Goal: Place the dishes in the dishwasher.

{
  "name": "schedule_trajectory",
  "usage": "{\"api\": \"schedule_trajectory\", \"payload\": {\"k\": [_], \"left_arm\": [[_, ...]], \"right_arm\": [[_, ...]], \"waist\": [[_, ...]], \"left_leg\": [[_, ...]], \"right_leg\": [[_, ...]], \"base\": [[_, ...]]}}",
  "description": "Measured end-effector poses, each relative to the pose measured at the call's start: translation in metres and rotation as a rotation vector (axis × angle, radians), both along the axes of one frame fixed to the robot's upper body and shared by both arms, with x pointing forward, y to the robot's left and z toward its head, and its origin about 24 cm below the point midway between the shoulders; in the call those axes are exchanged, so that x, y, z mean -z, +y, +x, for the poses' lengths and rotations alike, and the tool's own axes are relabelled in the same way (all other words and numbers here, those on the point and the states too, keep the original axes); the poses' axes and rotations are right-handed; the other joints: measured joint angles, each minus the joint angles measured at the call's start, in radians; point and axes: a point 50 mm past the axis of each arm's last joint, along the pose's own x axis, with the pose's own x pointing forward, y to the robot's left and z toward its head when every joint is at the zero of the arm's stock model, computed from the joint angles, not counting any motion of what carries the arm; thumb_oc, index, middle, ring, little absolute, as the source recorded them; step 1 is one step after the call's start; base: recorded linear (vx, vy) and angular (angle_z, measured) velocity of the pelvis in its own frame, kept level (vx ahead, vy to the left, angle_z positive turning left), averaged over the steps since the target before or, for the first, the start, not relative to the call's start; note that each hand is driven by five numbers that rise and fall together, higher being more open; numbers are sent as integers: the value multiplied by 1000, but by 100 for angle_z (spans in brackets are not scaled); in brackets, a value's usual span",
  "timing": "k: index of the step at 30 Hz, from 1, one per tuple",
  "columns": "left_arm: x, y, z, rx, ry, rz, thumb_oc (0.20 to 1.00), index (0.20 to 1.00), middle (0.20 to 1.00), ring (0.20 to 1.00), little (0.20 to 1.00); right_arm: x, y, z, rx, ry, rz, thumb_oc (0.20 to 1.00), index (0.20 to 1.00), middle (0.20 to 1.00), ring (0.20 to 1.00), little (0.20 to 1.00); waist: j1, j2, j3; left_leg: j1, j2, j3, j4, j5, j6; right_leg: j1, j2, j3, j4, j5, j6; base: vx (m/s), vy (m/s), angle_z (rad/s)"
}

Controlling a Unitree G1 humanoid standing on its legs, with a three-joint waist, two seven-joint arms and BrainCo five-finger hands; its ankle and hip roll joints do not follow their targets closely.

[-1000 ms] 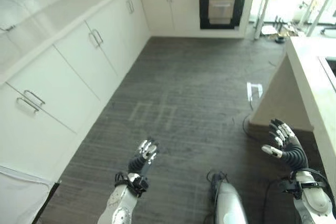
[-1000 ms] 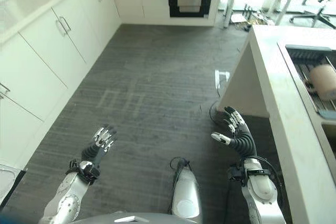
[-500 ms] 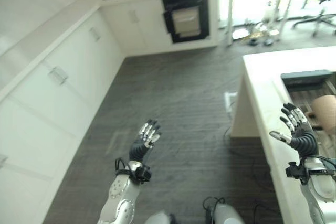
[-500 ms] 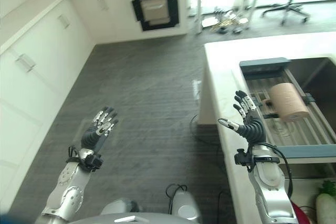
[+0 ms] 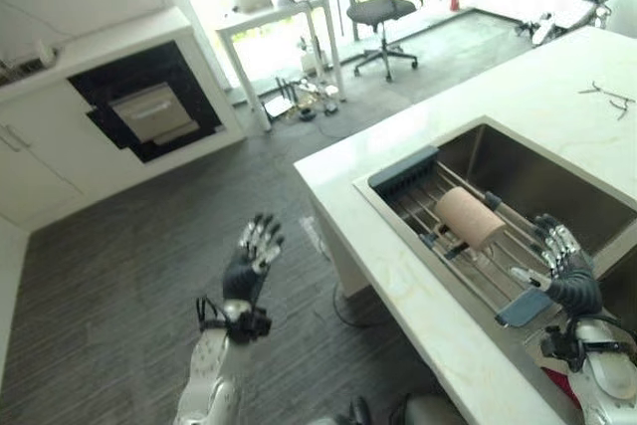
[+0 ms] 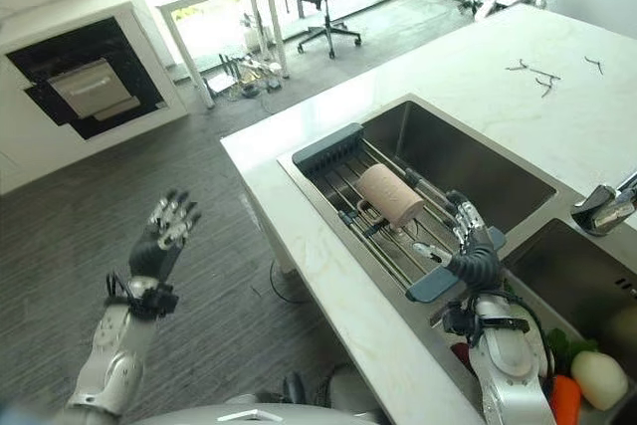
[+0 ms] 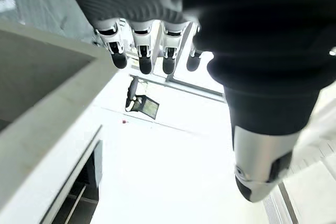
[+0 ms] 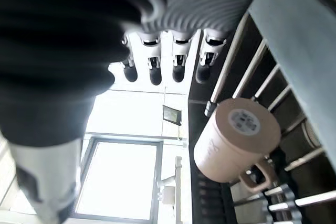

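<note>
The left hand [image 5: 249, 261], on the side away from the sink [image 5: 542, 181], has a dark ribbed cover over its back and wrist, matt black with fine parallel ridges. Its fingers [image 7: 142, 51] are bright silver blocks with rounded black tips, and small dark gaps show between the segments. A black collar rings the wrist, and below it the left forearm [image 5: 204, 390] is a smooth silver-grey shell. The right hand [image 5: 565, 271], at the sink's near edge, is built alike: ribbed black cover, silver fingers [image 8: 152, 59] capped in black, and a rounded silver-grey right forearm [image 6: 510, 380] under a black wrist collar
</note>
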Motion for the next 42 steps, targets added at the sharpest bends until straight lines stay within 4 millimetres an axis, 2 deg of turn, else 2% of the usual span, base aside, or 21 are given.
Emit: {"api": "schedule_trajectory", "payload": {"k": [2, 8, 9, 11, 13, 14, 17, 20, 21, 22, 23, 24, 26, 29, 31, 34, 36, 37, 38, 40, 42], "left_arm": [[-6, 0, 0, 2, -27, 5, 1000, 1000, 1000, 1000, 1000], [-27, 15, -9, -55, -130, 19, 1000, 1000, 1000, 1000, 1000], [-30, 17, -9, -65, -141, 27, 1000, 1000, 1000, 1000, 1000], [-31, 35, -19, -153, -157, 49, 1000, 1000, 1000, 1000, 1000], [-34, 44, -21, -195, -155, 67, 1000, 1000, 1000, 1000, 1000], [-36, 47, -26, -209, -156, 79, 1000, 1000, 1000, 1000, 1000], [-44, 35, -27, -202, -211, 50, 1000, 1000, 1000, 1000, 1000], [-49, 32, -26, -199, -230, 39, 1000, 1000, 1000, 1000, 1000], [-54, 30, -24, -189, -255, 37, 1000, 1000, 1000, 1000, 1000], [-55, 29, -25, -189, -263, 32, 1000, 1000, 1000, 1000, 1000], [-56, 28, -25, -195, -278, 21, 1000, 1000, 1000, 1000, 1000], [-56, 26, -24, -191, -281, 13, 1000, 1000, 1000, 1000, 1000], [-58, 25, -23, -190, -287, 12, 1000, 1000, 1000, 1000, 1000], [-63, 27, -21, -208, -308, 4, 1000, 1000, 1000, 1000, 1000], [-65, 27, -18, -206, -319, -8, 1000, 1000, 1000, 1000, 1000], [-74, 19, -5, -162, -380, -28, 1000, 1000, 1000, 1000, 1000], [-79, 15, -2, -128, -409, -73, 1000, 1000, 1000, 1000, 1000], [-83, 13, -2, -121, -428, -71, 1000, 1000, 1000, 1000, 1000], [-91, 11, -5, -106, -468, -53, 1000, 1000, 1000, 1000, 1000], [-93, 12, -8, -98, -476, -32, 1000, 1000, 1000, 1000, 1000], [-92, 24, -11, -139, -452, 5, 1000, 1000, 1000, 1000, 1000]], "right_arm": [[2, -2, -4, 17, 12, -6, 1000, 1000, 1000, 1000, 1000], [5, -9, -7, 77, 34, -28, 1000, 1000, 1000, 1000, 1000], [5, -8, -7, 74, 33, -26, 1000, 1000, 1000, 1000, 1000], [2, 0, 5, 31, 8, -9, 1000, 1000, 1000, 1000, 1000], [2, 4, 7, 15, -3, 5, 1000, 1000, 1000, 1000, 1000], [2, 6, 7, 12, -7, 14, 1000, 1000, 1000, 1000, 1000], [1, 1, 6, 24, -7, -1, 1000, 1000, 1000, 1000, 1000], [3, -4, 7, 76, 8, -5, 1000, 1000, 1000, 1000, 1000], [-1, -8, 9, 94, 2, -30, 1000, 1000, 1000, 1000, 1000], [-3, -10, 10, 99, -4, -41, 1000, 1000, 1000, 1000, 1000], [-7, -11, 14, 107, -14, -49, 1000, 1000, 1000, 1000, 1000], [-10, -12, 22, 110, -29, -48, 1000, 1000, 1000, 1000, 1000], [-9, -13, 22, 109, -26, -50, 1000, 1000, 1000, 1000, 1000], [-9, -26, 14, 142, -11, -66, 1000, 1000, 1000, 1000, 1000], [-12, -32, 13, 164, -21, -79, 1000, 1000, 1000, 1000, 1000], [-22, -39, 16, 206, -56, -99, 1000, 1000, 1000, 1000, 1000], [-27, -47, 0, 290, -63, -122, 1000, 1000, 1000, 1000, 1000], [-24, -43, 0, 286, -58, -106, 1000, 1000, 1000, 1000, 1000], [-23, -40, 1, 276, -59, -96, 1000, 1000, 1000, 1000, 1000], [-17, -33, 5, 247, -39, -80, 1000, 1000, 1000, 1000, 1000], [-13, -13, 18, 165, -41, -63, 1000, 1000, 1000, 1000, 1000]], "waist": [[3, -1, -5], [32, -2, -10], [45, -1, -11], [76, -1, -11], [87, -24, -5], [104, -55, -6], [122, 0, 10], [137, -6, 17], [147, -29, 30], [151, -32, 34], [146, -33, 35], [125, -32, 36], [100, -31, 39], [91, -31, 41], [70, -36, 45], [41, 6, 28], [51, 28, 14], [55, 19, 17], [67, 32, 10], [91, 11, -4], [140, -21, -11]], "left_leg": [[31, 8, 5, -23, -7, -35], [35, 43, 86, -24, -27, -62], [36, 63, 111, -21, -32, -69], [40, 157, 232, -20, -37, -82], [58, 186, 258, -12, -49, -96], [90, 193, 279, -8, -57, -119], [72, 201, 229, -7, -43, -165], [113, 161, 227, 27, -32, -175], [126, 141, 182, 52, 63, -257], [107, 148, 164, 92, 76, -264], [72, 166, 161, 153, 74, -253], [81, 206, 166, 103, 44, -200], [70, 237, 79, 92, 19, -164], [54, 248, -75, 68, 5, -178], [44, 263, -83, 60, 5, -186], [1, 272, 59, 90, 10, -176], [15, 160, 89, 4, -50, -153], [20, 107, 84, 3, -62, -127], [20, 108, 90, -20, -61, -117], [23, 103, 157, -11, -63, -104], [22, 125, 233, -2, -86, -75]], "right_leg": [[16, 8, 11, -6, -6, 2], [-13, 6, -5, -32, 10, -8], [-17, -2, -41, -54, 31, -10], [-8, -50, -261, -163, 105, -13], [12, -67, -364, -127, 107, 21], [25, -62, -372, -112, 86, -25], [-15, -72, -404, 2, 5, -56], [9, -80, -372, 16, -18, -88], [42, -93, -327, -10, -12, -85], [49, -94, -307, -22, -1, -86], [40, -88, -291, -24, 2, -87], [25, -47, -253, -26, 7, -93], [21, 13, -214, -58, 42, -127], [-1, 71, -135, -109, 77, -93], [-11, 80, -118, -97, 79, -96], [-68, 48, -143, -37, 67, -100], [-108, -64, -141, 33, 42, -37], [-106, -89, -145, 18, 61, -5], [-98, -124, -158, 4, 78, 13], [-87, -208, -313, -33, 78, -10], [-65, -270, -460, -18, 90, 10]], "base": [[141, 201, -12], [64, 138, -42], [-5, 20, -118], [19, -21, -166], [79, -53, -130], [-24, -119, -81], [130, -238, 13], [124, -53, -1], [110, 130, -35], [91, 206, -57], [134, 412, -84], [95, 445, -92], [107, 413, -96], [85, 409, -100], [73, 588, -43], [100, 528, 5], [115, 710, 54], [86, 599, 15], [22, 204, -16], [33, 235, -70], [3, 140, -114]]}}
